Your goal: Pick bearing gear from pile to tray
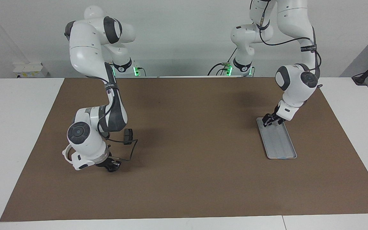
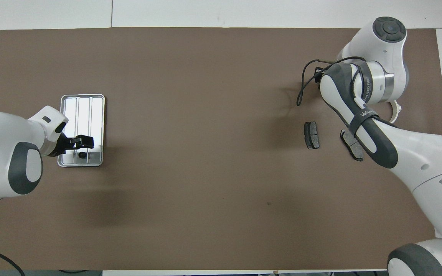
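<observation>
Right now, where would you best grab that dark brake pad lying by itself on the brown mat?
Probably across its two long edges, coming straight down from above. The brake pad lies flat on the mat, clear of the second pad, and its narrow width suits a two-finger pinch.

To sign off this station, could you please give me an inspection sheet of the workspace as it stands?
Surface: brown mat on a white table.
Job's things: tray holds one small black piece; pile has two brake pads.
Clutter: nothing seen.
Grippers: left gripper over the tray's nearer end; right gripper low over the mat by the pile.
Cables: black cable loops off the right arm.
Surroundings: white wall, white box.
</observation>
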